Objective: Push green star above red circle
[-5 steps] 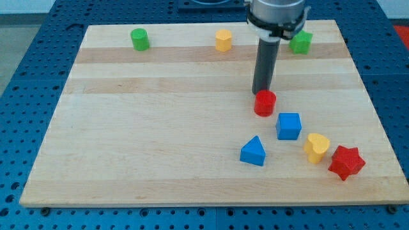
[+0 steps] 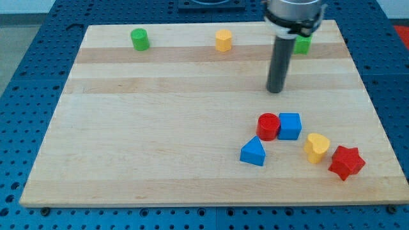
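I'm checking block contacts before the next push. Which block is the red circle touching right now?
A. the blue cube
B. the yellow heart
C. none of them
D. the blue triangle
A: the red circle sits flush against the left side of the blue cube, while my tip stands apart from both, toward the view's top.

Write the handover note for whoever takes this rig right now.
My tip: on bare board, clear of all blocks, up-view of the red circle block.
Green star block: near the view's top edge, partly hidden behind the rod, to the right of the tip.
Red circle: against the blue cube.
Done: nothing visible on the star.
Left: push the star down to sit just above the red circle.
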You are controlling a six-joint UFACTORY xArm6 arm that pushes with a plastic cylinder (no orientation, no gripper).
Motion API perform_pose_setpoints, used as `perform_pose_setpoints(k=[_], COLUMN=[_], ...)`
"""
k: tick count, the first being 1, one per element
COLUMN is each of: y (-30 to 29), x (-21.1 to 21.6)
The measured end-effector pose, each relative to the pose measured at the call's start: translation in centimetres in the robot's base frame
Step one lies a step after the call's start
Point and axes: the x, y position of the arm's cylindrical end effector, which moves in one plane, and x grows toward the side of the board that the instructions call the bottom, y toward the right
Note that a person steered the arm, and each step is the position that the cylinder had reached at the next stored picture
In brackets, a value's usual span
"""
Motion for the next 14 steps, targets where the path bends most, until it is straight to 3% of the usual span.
perform_pose_setpoints(k=[2,3,4,5,6,7,8,9,10,11,12,13,14], y=[11.9,16.5,15.1,11.0,8.9,6.2,10.2,9.8,8.2,5.4,3.3,4.6,-0.1], x=[-5.0,-9.6,-14.9,-15.6,-10.8,-9.7,-10.1,-15.0,-15.6,-10.8,-10.8,-14.9,-15.3])
